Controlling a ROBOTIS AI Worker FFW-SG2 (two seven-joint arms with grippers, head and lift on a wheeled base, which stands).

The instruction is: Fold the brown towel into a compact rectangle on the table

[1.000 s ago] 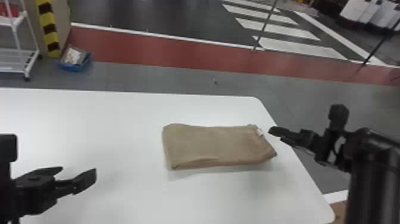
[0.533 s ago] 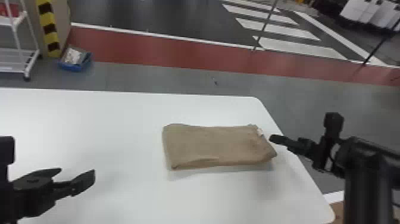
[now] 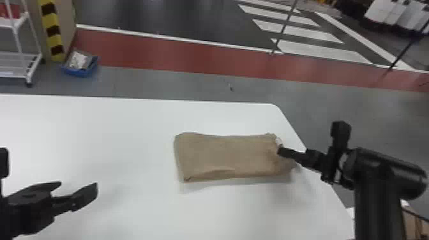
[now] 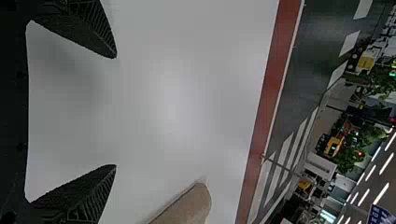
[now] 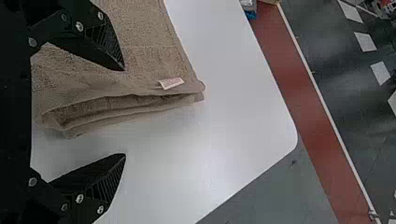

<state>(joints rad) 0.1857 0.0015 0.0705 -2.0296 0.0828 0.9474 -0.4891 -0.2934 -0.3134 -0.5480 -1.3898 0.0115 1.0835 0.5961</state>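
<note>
In the head view my left gripper (image 3: pixel 78 191) stands open over the table's left part, well away from the towel; the left wrist view shows the same gripper (image 4: pixel 116 112) with bare table between its fingers. The brown towel (image 3: pixel 226 156) lies folded as a long flat rectangle near the table's right edge. At its right end is my right gripper (image 3: pixel 281 151). In the right wrist view that gripper (image 5: pixel 125 112) is open, one finger over the towel (image 5: pixel 144 56), the other beyond its layered edge. A white tag (image 5: pixel 171 83) lies by that edge.
The white table (image 3: pixel 95 134) has its right edge close beyond the towel. On the floor behind stand a white wheeled rack (image 3: pixel 19 63) and a blue bin (image 3: pixel 79 68).
My right gripper has moved left, from beside the towel to over its right end. The towel lies as before, and my left arm has barely shifted.
</note>
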